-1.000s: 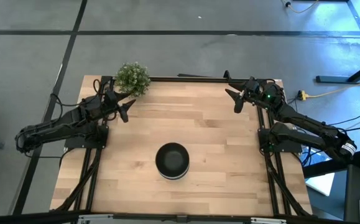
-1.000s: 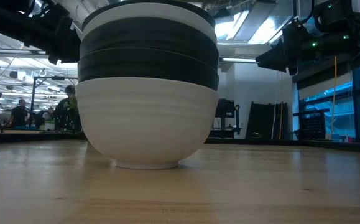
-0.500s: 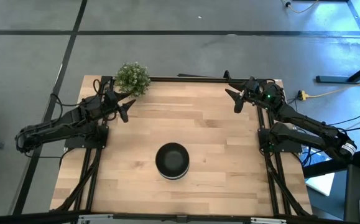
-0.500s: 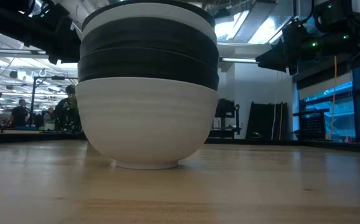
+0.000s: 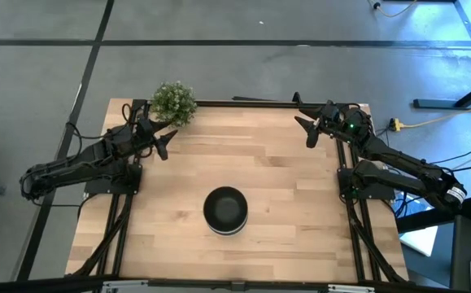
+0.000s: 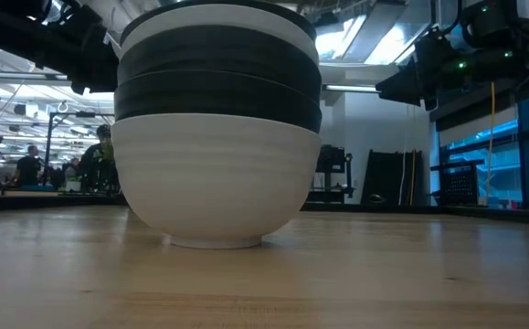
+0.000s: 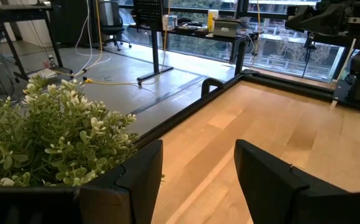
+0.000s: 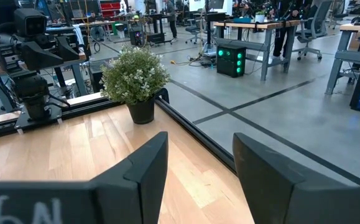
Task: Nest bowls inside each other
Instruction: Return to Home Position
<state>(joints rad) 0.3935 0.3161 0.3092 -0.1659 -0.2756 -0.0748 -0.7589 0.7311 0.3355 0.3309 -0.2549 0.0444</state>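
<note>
The bowls stand nested in one stack near the table's middle, toward the near edge; from above only the black inner bowl shows. In the low view the stack rests by the foot of a white bottom bowl, with black bands and a white rim above. My left gripper hovers open at the far left, beside the plant. My right gripper hovers open at the far right. Both are well away from the stack. Neither wrist view shows the bowls.
A small green potted plant stands at the table's far-left corner, close to my left gripper, and shows in the right wrist view. A black rail runs along the far edge. Bare wood lies between both grippers and the stack.
</note>
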